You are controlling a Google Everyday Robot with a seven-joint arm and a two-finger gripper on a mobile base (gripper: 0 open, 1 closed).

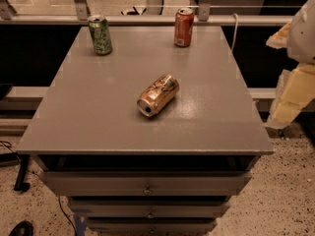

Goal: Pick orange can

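So the orange can [158, 95] is lying on its side pretty much in the middle of the grey desk [98, 112]. Its silver top points toward the near left and its other end points off to the far right. You can see dark scribbly markings on its shiny side. Two other cans stand upright along the far edge: a green can [100, 35] near the far left corner and a red can [184, 27] a bit right of centre. Both are well apart from the orange one. The gripper [273, 77] is way over at the right edge of the view, hanging off past the right side of the desk and not touching anything. Its pale yellowish fingers [295, 95] look spread wide with nothing between them, and they're well apart from the orange can. Under the desk top there's a stack of drawers [147, 183] with small handles. A thin white cable [235, 31] runs down by the far right corner, and the floor [285, 191] around it all is speckled.
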